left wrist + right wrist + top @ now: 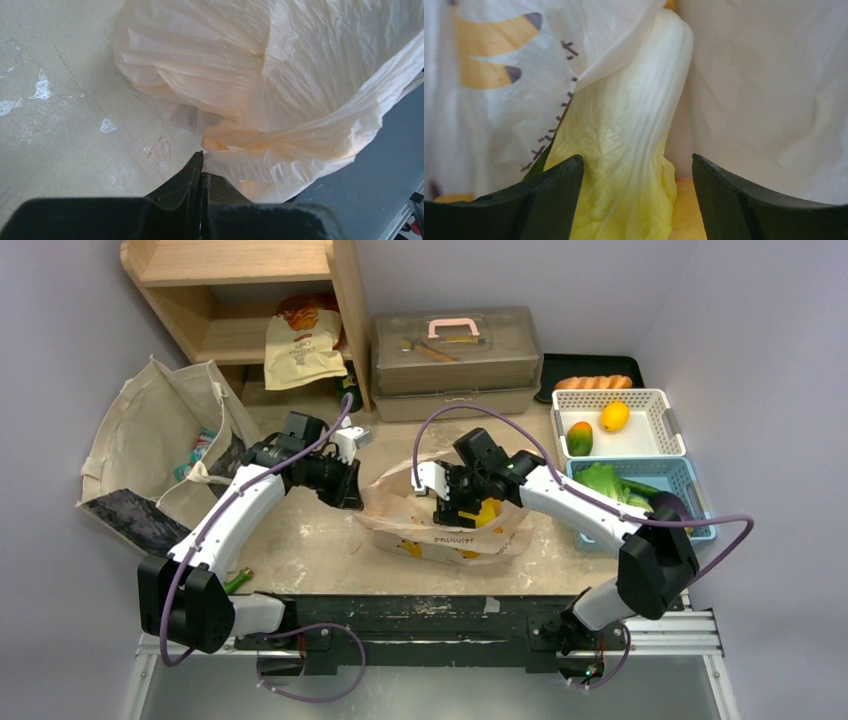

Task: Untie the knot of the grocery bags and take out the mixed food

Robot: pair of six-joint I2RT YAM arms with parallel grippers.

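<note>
The pale-orange grocery bag [440, 530] lies open in the middle of the table; no knot shows. My left gripper [352, 490] is at the bag's left edge, shut on a fold of its thin plastic [280, 100], its fingertips [199, 165] pressed together. My right gripper [455, 512] reaches into the bag's mouth and is open. In the right wrist view its fingers [554, 195] stand on either side of a yellow-green long cabbage [624, 150], not closed on it. An orange-yellow item [684, 210] lies under the cabbage. The printed bag wall [489, 60] is at the left.
A white basket [660, 405] with a yellow fruit [615, 416] and a blue basket [690, 475] with greens stand at the right. A grey toolbox [455, 355], a wooden shelf [240, 300] and a canvas tote [150, 430] are behind and left. A green item [237, 582] lies front left.
</note>
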